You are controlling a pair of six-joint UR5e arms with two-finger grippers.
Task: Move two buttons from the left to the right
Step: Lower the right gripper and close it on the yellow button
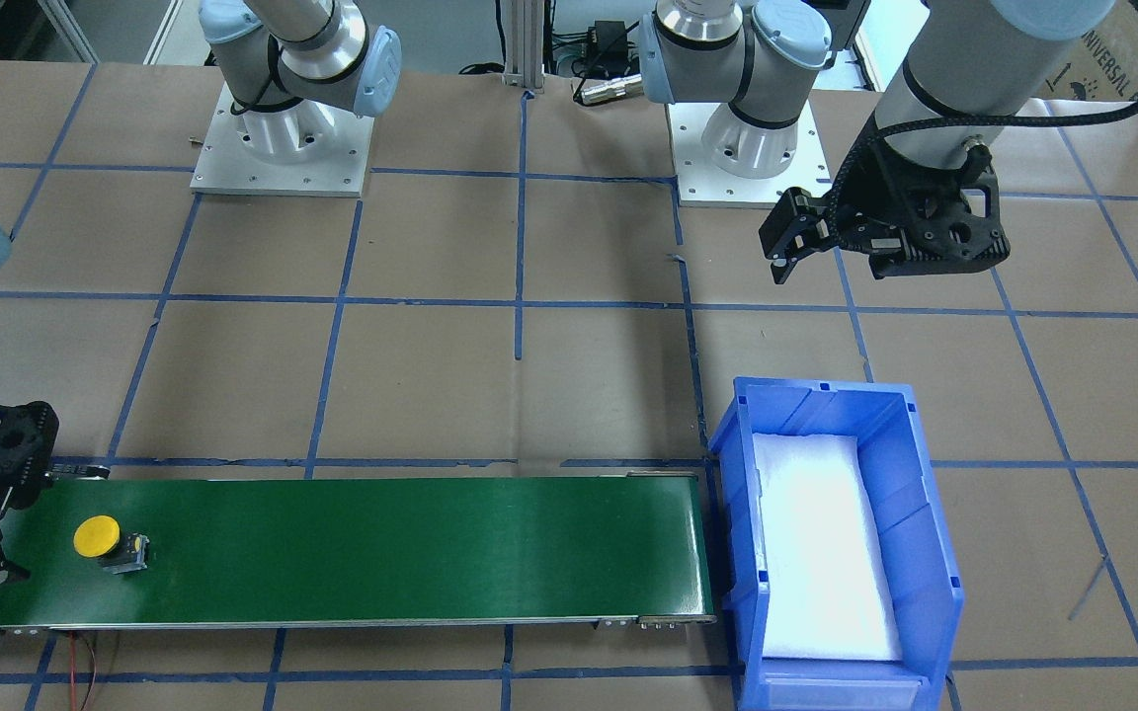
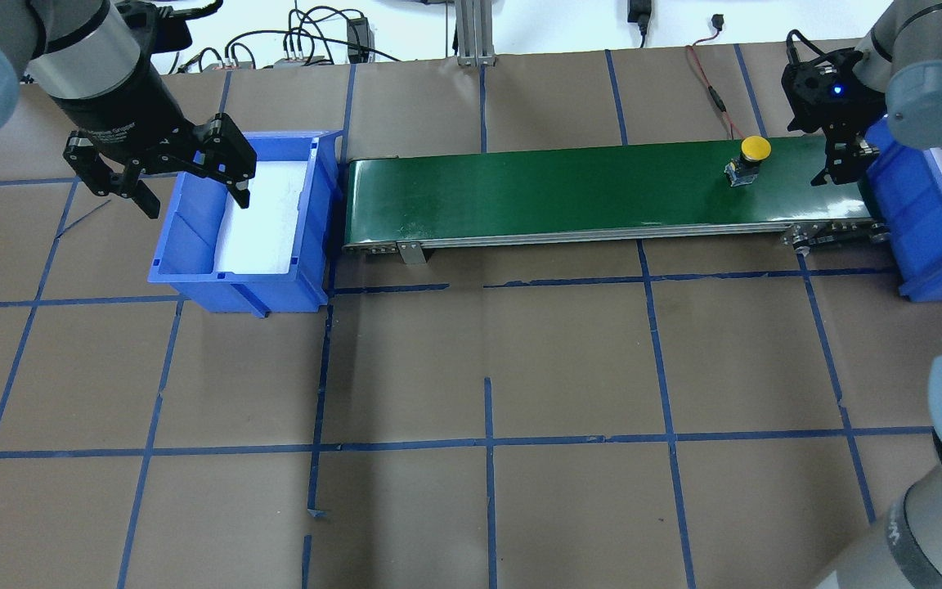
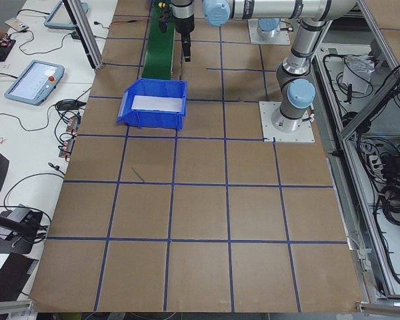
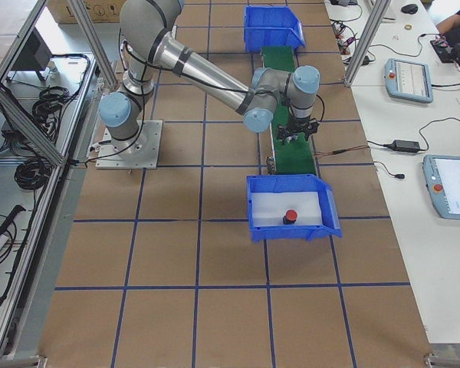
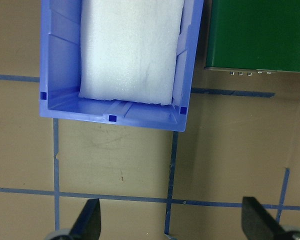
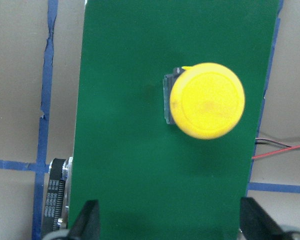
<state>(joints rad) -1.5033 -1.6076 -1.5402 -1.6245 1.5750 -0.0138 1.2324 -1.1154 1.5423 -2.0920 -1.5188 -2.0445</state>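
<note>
The yellow button (image 1: 98, 537) (image 2: 752, 150) (image 6: 207, 100) stands on the green conveyor belt (image 2: 536, 192) near its right end. The red button (image 4: 290, 216) lies on white foam in the right blue bin (image 4: 291, 231). My right gripper (image 2: 818, 147) (image 1: 31, 528) (image 6: 170, 225) is open and empty over the belt's right end, just beside the yellow button and apart from it. My left gripper (image 2: 193, 196) (image 1: 831, 265) (image 5: 172, 225) is open and empty, hovering by the near end of the left blue bin (image 2: 193, 282) (image 5: 110, 117).
The left bin holds only a white foam pad (image 1: 826, 548). The right bin (image 2: 912, 213) sits against the belt's right end. Both arm bases (image 1: 283, 138) (image 1: 752, 148) stand on the brown table with blue tape lines.
</note>
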